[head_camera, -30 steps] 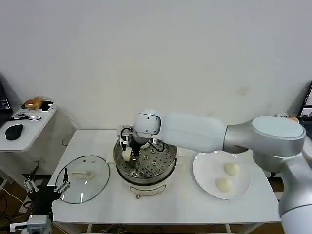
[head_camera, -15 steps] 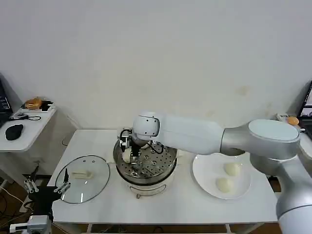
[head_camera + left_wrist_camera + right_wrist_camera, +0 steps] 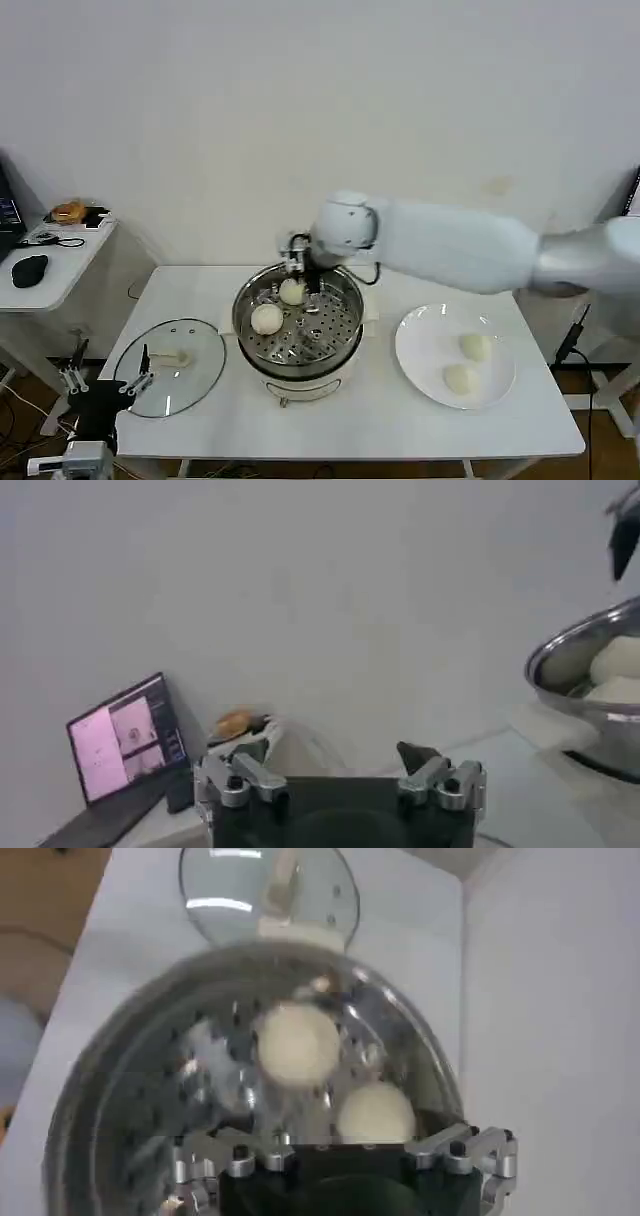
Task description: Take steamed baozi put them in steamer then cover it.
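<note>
Lid point(image 3: 170, 365) lies left of steamer point(image 3: 340, 340), plate point(image 3: 425, 355) right.

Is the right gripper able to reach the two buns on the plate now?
Probably yes. The right gripper is open above the steamer, and nothing covers the buns on the plate.

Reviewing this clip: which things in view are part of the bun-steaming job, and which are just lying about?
Part of the job:
- two buns in the steamer
- two buns on the plate
- steamer
- glass lid
- white plate
- right gripper, above the steamer's back rim

Just lying about:
- laptop
- computer mouse
- side table
</note>
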Controlling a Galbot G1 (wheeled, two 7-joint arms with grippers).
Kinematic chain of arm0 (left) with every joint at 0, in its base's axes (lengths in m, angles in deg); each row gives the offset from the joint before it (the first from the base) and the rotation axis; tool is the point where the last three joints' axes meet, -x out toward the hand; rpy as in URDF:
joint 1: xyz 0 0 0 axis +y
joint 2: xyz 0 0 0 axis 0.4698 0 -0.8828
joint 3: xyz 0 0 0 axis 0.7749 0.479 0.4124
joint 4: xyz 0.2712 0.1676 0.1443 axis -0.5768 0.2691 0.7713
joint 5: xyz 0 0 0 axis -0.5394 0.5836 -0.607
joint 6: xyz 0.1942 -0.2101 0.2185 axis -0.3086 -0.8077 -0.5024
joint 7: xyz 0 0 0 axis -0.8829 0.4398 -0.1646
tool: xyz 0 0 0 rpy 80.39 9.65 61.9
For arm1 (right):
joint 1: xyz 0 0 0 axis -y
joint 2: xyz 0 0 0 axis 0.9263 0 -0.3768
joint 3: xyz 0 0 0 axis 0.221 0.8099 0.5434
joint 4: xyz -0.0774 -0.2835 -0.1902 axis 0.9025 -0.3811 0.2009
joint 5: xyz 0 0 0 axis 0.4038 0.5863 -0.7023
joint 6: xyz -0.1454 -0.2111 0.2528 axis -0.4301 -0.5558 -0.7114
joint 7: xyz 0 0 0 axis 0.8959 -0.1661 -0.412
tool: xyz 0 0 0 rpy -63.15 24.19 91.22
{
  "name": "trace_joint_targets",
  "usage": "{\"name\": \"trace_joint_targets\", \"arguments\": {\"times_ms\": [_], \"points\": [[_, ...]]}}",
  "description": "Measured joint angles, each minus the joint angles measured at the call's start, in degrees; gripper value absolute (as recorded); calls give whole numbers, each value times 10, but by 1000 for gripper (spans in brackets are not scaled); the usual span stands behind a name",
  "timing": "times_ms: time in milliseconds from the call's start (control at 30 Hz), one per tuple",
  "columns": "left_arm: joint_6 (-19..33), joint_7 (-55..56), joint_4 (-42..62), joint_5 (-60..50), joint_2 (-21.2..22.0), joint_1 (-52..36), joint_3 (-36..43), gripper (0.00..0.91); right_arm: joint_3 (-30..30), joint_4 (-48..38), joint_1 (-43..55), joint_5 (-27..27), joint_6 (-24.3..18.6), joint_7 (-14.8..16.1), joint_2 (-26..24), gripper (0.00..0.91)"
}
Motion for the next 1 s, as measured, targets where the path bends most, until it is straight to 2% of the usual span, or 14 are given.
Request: {"name": "trace_joint_targets", "arguments": {"times_ms": [267, 567, 767, 1000], "points": [[-3, -1, -1, -4, -1, -5, 15, 907, 4, 61, -13, 92, -60, 52, -150, 907], [-2, 0, -1, -10, 5, 2, 30, 907, -35, 91, -88, 190, -120, 77, -280, 907], [-2, 0, 0, -14, 6, 6, 33, 907, -92, 94, -176, 239, -143, 84, -325, 907], [-2, 0, 4, -17, 6, 10, 33, 907, -157, 88, -279, 279, -161, 89, -344, 907]]}}
